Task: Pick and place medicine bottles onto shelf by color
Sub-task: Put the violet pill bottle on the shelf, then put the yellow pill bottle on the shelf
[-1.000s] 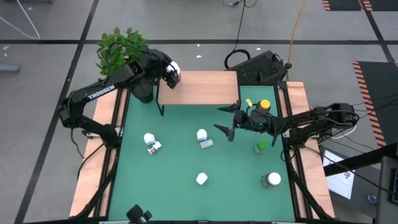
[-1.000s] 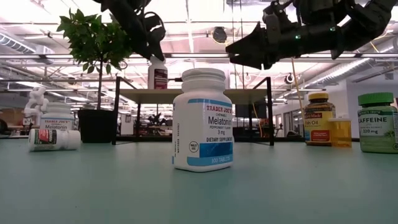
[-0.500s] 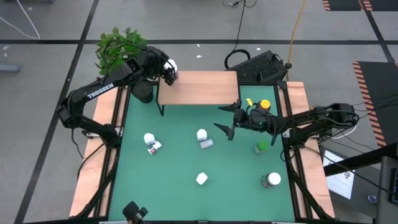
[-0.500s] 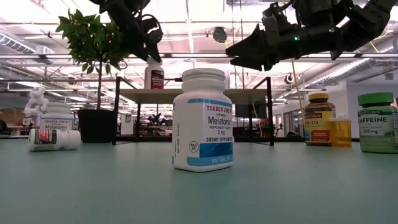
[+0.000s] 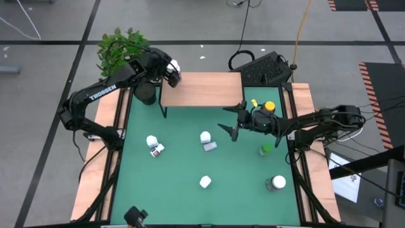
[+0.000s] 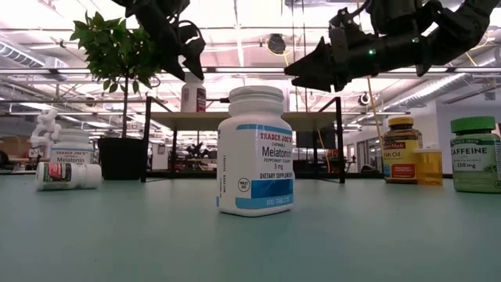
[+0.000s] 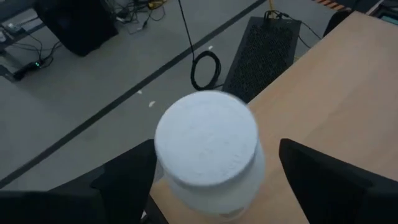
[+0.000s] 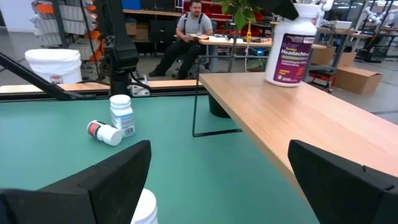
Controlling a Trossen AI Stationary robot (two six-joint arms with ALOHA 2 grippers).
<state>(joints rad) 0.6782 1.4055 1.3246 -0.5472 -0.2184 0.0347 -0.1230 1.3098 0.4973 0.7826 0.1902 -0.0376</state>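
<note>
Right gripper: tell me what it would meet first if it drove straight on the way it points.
Most likely the thin black leg of the light-wood shelf, which lies straight ahead of the open right gripper. The white-capped bottles on the green table sit off to one side. Depth is unclear.

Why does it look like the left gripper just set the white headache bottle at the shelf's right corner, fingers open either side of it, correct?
Not quite: the headache bottle stands at the shelf's left corner, near the plant pot, as the high view shows. The rest holds: the left gripper has its fingers open on either side of the bottle.
</note>
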